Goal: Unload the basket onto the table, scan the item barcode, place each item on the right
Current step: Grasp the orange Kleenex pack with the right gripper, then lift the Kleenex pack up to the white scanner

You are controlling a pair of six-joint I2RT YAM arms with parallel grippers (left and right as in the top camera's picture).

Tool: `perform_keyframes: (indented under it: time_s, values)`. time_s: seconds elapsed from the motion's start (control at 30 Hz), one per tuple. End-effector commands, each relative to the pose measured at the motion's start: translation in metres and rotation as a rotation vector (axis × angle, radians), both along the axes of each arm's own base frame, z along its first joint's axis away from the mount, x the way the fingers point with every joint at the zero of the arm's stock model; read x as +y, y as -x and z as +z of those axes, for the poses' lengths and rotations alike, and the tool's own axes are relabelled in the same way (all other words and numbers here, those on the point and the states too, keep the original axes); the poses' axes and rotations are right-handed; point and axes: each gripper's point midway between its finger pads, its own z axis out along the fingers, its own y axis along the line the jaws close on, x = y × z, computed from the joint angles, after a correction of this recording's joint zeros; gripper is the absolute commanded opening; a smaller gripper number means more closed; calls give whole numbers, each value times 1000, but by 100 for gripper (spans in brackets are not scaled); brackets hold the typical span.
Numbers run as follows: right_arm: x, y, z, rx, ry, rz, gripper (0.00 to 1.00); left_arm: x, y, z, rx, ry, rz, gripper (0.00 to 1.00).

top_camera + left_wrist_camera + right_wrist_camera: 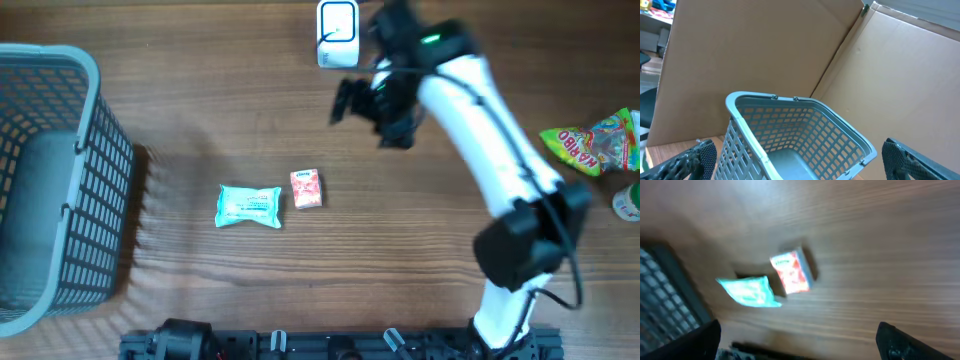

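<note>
– What sits at the tabletop's [200, 120] left edge?
– A grey plastic basket [105, 200] with mesh walls. The left hand [802, 167] is held level in front of it, fingers spread wide with nothing between them. Its wrist camera looks into the basket, with cardboard panels [765, 50] behind.

– And the item to scan?
– A small red box [306, 188] lies flat around the middle of the tabletop, touched by neither hand. Just left of it, close but apart, lies a teal packet [248, 207].

– Can you read its barcode?
– No. The right wrist picture is blurred, so the print on the box is only red and white, perhaps a picture.

– Where is the scanner?
– The white scanner [338, 32] stands at the far edge, right of centre.

– And the right hand?
– The right hand [362, 118] hovers in front of the scanner, above and to the right of the box, fingers wide apart and empty.

– Anything further right?
– A bright candy bag [590, 145] lies at the right edge. Just nearer than it is something small and white [628, 200], cut off by the frame.
</note>
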Motion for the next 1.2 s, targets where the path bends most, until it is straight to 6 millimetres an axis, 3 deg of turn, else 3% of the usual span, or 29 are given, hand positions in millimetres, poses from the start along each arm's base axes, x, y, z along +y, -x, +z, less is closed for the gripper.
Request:
perform_keyframes:
  time_s: [0.0,0.03,0.1,0.23,0.3,0.47,0.67,0.73,0.87,0.93,1.03,1.07,1.17]
  values:
    - [40,23,-48,75,-40,110,93,0,-1,0,4,-7,-5,100]
    - [45,30,-63,98,-30,113,91,0,-1,0,4,-7,-5,100]
    - [48,32,-74,122,-25,57,91,0,-1,0,4,-7,-5,100]
    - [60,14,-90,34,-78,48,91,0,-1,0,4,-7,-5,100]
    - [64,8,-110,-13,-108,47,85,0,-1,0,4,-7,-5,100]
    - [55,30,-148,54,-101,47,82,0,-1,0,4,-7,-5,100]
    - [56,27,-153,35,-100,49,80,0,-1,0,4,-7,-5,100]
    - [56,28,-157,44,-101,46,74,0,-1,0,4,-7,-5,100]
    - [55,37,-184,115,-74,26,67,0,-1,0,4,-7,-5,100]
    - [59,47,-199,165,-80,42,57,0,-1,0,4,-7,-5,100]
    - [55,57,-218,203,-47,63,13,0,-1,0,4,-7,-5,100]
    - [51,57,-219,202,-32,61,4,0,-1,0,4,-7,-5,100]
    - [23,55,-216,215,44,50,4,0,-1,0,4,-7,-5,100]
